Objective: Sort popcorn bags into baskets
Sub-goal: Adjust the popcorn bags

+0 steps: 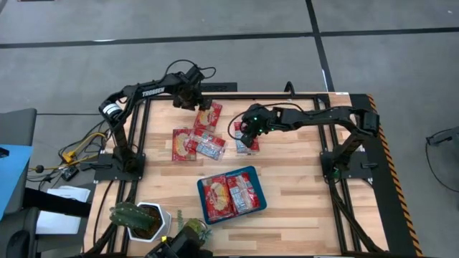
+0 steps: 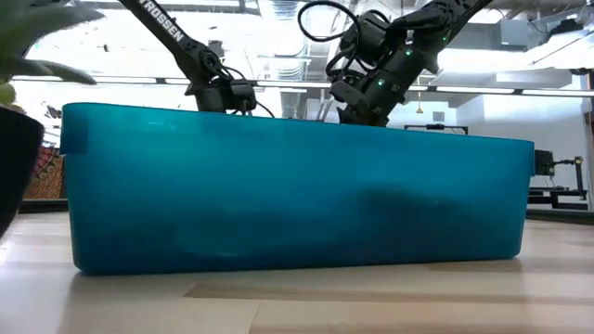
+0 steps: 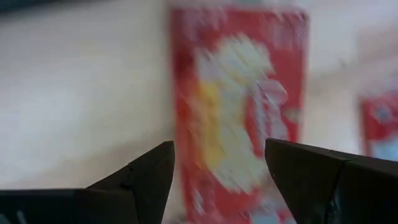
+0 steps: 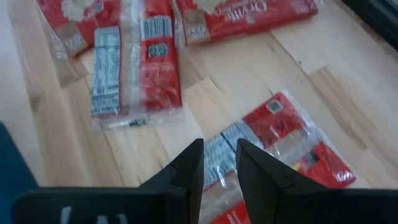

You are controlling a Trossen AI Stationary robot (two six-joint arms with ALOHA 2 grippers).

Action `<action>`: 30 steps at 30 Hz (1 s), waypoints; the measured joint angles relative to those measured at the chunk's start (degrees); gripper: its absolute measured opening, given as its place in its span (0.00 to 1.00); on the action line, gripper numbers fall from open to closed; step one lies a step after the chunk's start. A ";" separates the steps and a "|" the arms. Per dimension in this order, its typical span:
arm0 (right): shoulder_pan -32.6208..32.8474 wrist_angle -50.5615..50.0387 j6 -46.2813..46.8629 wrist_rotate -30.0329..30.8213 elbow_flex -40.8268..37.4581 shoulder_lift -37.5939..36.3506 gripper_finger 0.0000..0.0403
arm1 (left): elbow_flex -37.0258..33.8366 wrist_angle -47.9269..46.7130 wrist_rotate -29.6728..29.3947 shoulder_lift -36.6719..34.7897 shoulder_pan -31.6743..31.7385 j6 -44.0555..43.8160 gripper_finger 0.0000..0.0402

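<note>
The left gripper (image 1: 203,104) hung over the far end of the wooden surface (image 1: 301,179), just above the farthest popcorn bag (image 1: 209,116). Its wrist view showed the fingers (image 3: 146,180) spread wide with nothing between them and that bag (image 3: 239,106) lying flat below, so I judged it poised for a pick that had not yet closed.

Going rightward, three more bags lay loose in the middle: one red face-up bag (image 1: 182,144), one beside it showing its grey back (image 1: 209,145), and a third (image 1: 244,138) under the right gripper (image 1: 247,137). In the right wrist view that arm's fingers (image 4: 189,165) stood only a narrow gap apart, directly over the bag (image 4: 273,155); whether they pinched its edge could not be told.

Nearer the front sat the teal basket (image 1: 254,174), with two bags (image 1: 229,195) lying side by side inside it. The low view was filled by the basket's wall (image 2: 297,195), with both arms visible beyond it.

As a judgement, the sorting was about a third done: two bags in, four seen outside, each arm set over one. The basket looked to have little spare floor, so later bags would probably need stacking.
</note>
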 joint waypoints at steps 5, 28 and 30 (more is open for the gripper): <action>-0.32 4.00 -0.09 -0.04 0.04 -0.18 0.29 | 0.09 0.05 5.56 -4.44 -0.82 -0.22 0.59; -5.44 8.01 -3.62 1.85 25.94 24.51 0.11 | 0.07 -7.47 1.08 -10.25 1.62 -1.35 0.59; -4.91 4.86 -4.55 1.85 30.13 27.21 0.07 | 0.07 -8.80 1.04 -11.46 1.61 -0.76 0.59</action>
